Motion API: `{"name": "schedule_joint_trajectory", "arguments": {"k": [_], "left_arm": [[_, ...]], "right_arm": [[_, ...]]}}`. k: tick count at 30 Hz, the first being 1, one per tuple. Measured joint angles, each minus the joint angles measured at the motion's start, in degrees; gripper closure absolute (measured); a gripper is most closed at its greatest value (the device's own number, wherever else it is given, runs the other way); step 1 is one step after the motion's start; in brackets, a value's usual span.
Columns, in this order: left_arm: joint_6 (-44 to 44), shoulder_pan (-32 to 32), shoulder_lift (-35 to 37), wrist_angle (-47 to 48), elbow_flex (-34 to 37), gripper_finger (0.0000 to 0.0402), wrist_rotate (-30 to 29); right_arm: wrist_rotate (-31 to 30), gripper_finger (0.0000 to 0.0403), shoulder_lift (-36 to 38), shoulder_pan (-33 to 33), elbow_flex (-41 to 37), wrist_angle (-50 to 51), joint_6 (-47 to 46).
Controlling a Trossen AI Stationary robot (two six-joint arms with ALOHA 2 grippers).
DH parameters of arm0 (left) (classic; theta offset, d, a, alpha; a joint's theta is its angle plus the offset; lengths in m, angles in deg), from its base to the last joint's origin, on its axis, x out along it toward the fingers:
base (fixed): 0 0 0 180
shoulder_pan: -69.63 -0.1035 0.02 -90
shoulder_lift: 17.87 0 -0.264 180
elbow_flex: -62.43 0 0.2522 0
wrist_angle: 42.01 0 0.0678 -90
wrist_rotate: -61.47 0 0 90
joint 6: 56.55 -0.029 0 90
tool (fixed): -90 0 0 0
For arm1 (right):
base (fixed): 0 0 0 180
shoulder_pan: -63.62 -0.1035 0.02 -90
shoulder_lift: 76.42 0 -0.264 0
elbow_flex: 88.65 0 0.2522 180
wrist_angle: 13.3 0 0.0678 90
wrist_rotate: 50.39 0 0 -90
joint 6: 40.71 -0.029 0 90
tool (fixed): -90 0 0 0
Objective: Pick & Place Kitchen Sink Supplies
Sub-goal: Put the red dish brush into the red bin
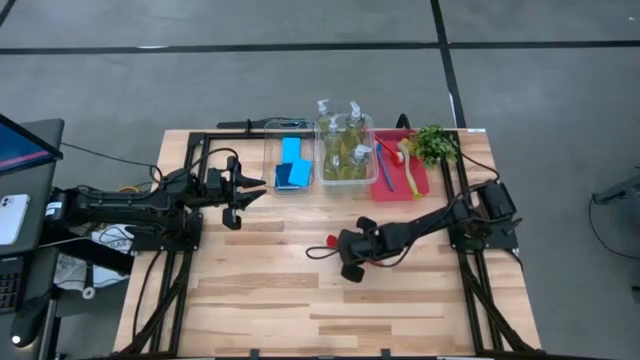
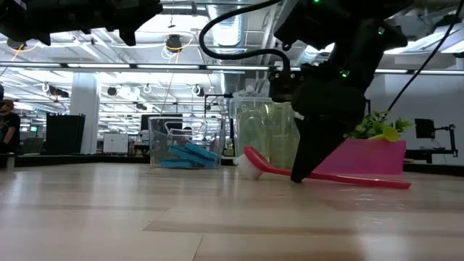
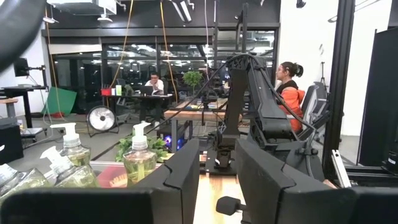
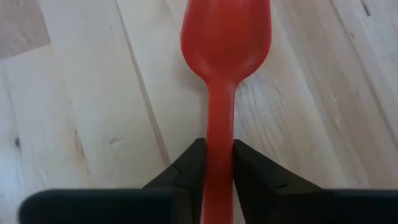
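A red brush [image 4: 225, 43] lies on the wooden table [image 1: 260, 300] near its middle. Its head with white bristles [image 2: 250, 167] points toward the table's left. My right gripper [image 4: 219, 148] reaches down onto the brush and is shut on its handle; in the high view the arm hides most of the brush [image 1: 329, 240]. My left gripper [image 1: 245, 190] waits open in the air at the left, in front of the bins. Blue sponges [image 1: 291, 165] lie in one clear bin, and pump bottles [image 1: 345, 145] stand in the bin beside it. My right gripper pinches the red brush's handle [image 4: 219, 127] between its two fingers, a short way behind the head. The fingers [image 2: 301, 170] slant steeply down from above, one on either side of the handle. The brush lies on the table, its handle's free end [image 2: 395, 183] toward the right.
At the far edge stand two clear bins [image 1: 272, 150] and a red tray [image 1: 425, 185]. The tray holds a blue and a yellow-green brush [image 1: 410, 170]. A small green plant [image 1: 433, 145] sits beside it. Bare tabletop lies in front of the arms.
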Motion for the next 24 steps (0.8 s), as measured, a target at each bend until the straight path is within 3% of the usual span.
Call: {"name": "schedule_joint_trajectory", "arguments": {"k": [3, 7, 13, 21, 24], "left_arm": [[0.0, 0.01, 0.0, -0.01, -0.02, 0.0297, 0.0], [0.0, 0.0, 0.0, 0.0, -0.02, 0.0297, 0.0], [0.0, 0.01, -0.01, 0.02, -0.01, 0.0297, 0.0], [0.0, 0.0, 0.0, 0.0, -0.02, 0.0297, 0.0], [0.0, 0.01, 0.0, 0.0, -0.02, 0.0297, 0.0]], "right_arm": [[-0.06, 0.036, 2.42, -0.14, -0.08, 0.25, 2.28], [-1.62, 0.0362, 6.44, -0.86, -0.26, 0.75, 3.84], [-9.47, 0.0354, 10.18, -4.27, -0.38, -0.52, 5.79], [-14.83, 0.0357, 11.29, -8.5, -0.27, -12.07, 18.91], [-20.09, 0.0358, 12.35, -9.46, 1.2, -12.56, 22.09]]}}
